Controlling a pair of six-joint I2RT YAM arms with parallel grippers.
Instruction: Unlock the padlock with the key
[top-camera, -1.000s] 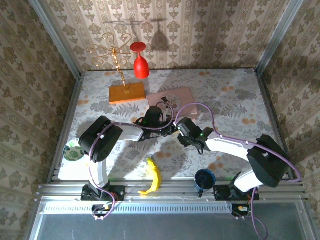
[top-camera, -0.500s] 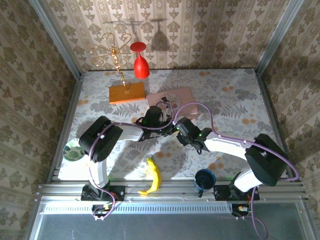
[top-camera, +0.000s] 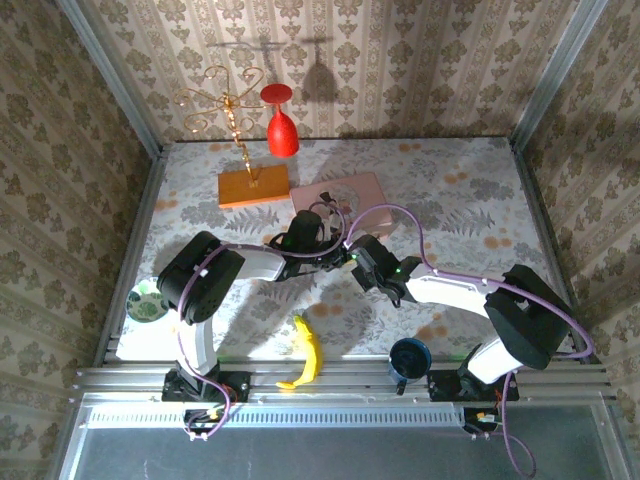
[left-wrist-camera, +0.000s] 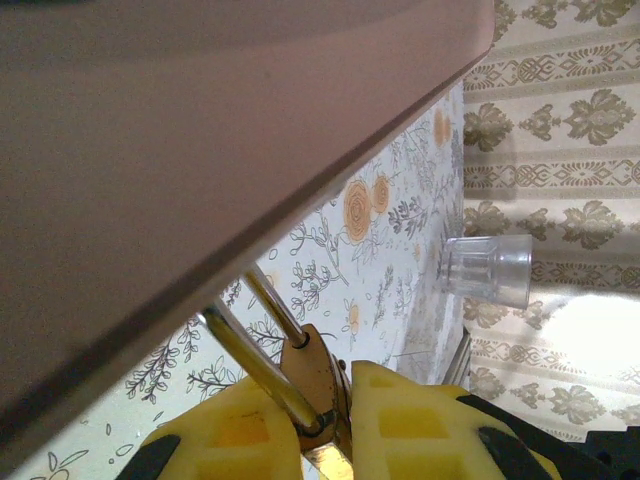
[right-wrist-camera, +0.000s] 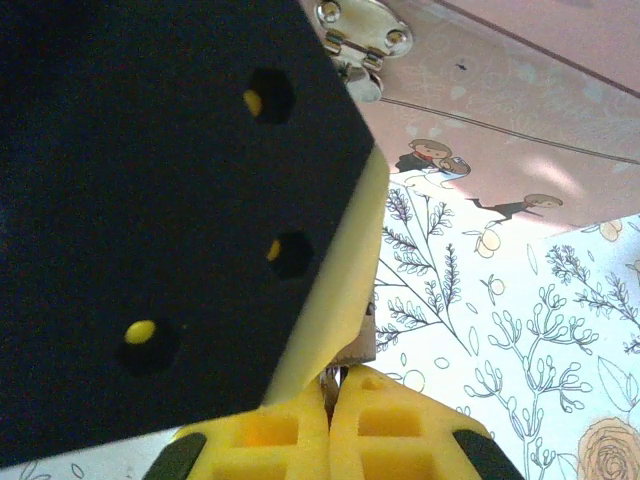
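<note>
Moved: right pincer (top-camera: 358, 258) closed in on left pincer (left-wrist-camera: 328, 425). Left wrist: left pincer clamps padlock (left-wrist-camera: 318, 378), pink box (left-wrist-camera: 200, 150) edge just ahead of its tips. Right wrist: right pincer fingers pressed together, left pincer body crowding them, bare desk (right-wrist-camera: 520, 350) beside.

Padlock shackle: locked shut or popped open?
Cannot tell. The left tool is shut on the padlock; its shackle runs up beside the pink box, but whether both legs sit in the body is unclear.

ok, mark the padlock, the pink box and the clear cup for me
padlock (left-wrist-camera: 318, 376), left wrist view, on its gold body.
pink box (top-camera: 350, 190), top external view, on its lid.
clear cup (left-wrist-camera: 488, 270), left wrist view, on its side wall.
</note>
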